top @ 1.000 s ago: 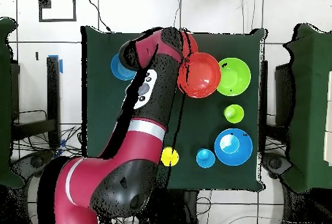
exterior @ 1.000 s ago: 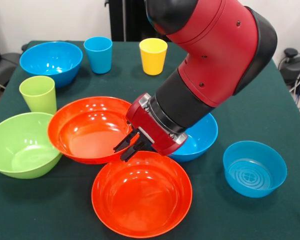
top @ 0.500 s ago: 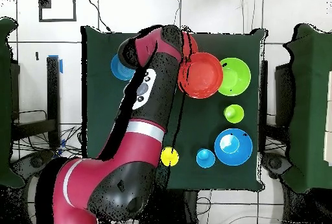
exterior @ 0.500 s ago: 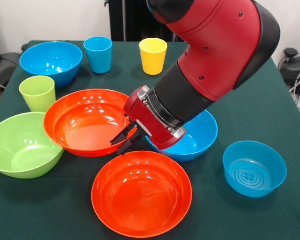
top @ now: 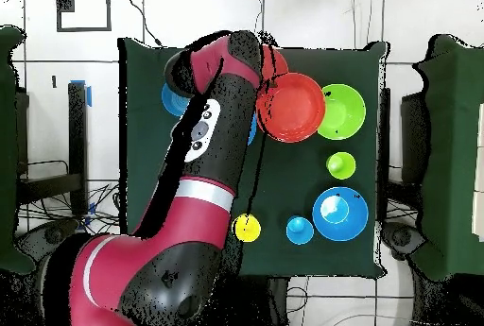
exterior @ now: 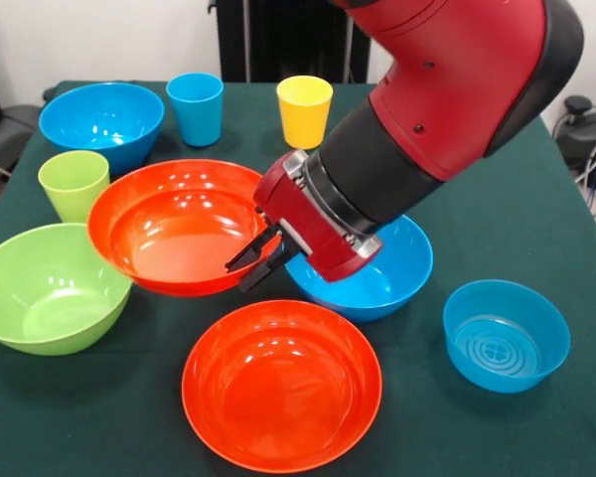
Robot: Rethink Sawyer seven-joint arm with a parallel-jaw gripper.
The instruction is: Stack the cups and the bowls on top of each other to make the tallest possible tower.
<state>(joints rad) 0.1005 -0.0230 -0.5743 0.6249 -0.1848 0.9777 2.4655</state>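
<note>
My gripper (exterior: 257,260) mid-frame pinching an orange bowl's (exterior: 174,227) rim, bowl raised over the lime bowl's (exterior: 42,286) edge, left of frame

Bowl (exterior: 174,227) held in pincer (exterior: 253,260) betw 2 bowls, third bowl (exterior: 281,384) in front.

Arm enters front view from top right, red upper link w/ black elbow section, angled down and to the left. Black forearm cylinder ends in a silver ring, then red wrist housing. Gripper (exterior: 253,264) points down-left, black fingers (exterior: 241,256) closed onto the rim of an orange bowl (exterior: 169,227), bowl tilted and off the bench. Overhead view: arm runs from base at bottom left, diagonally up to the top centre; gripper hidden under the wrist.
</note>
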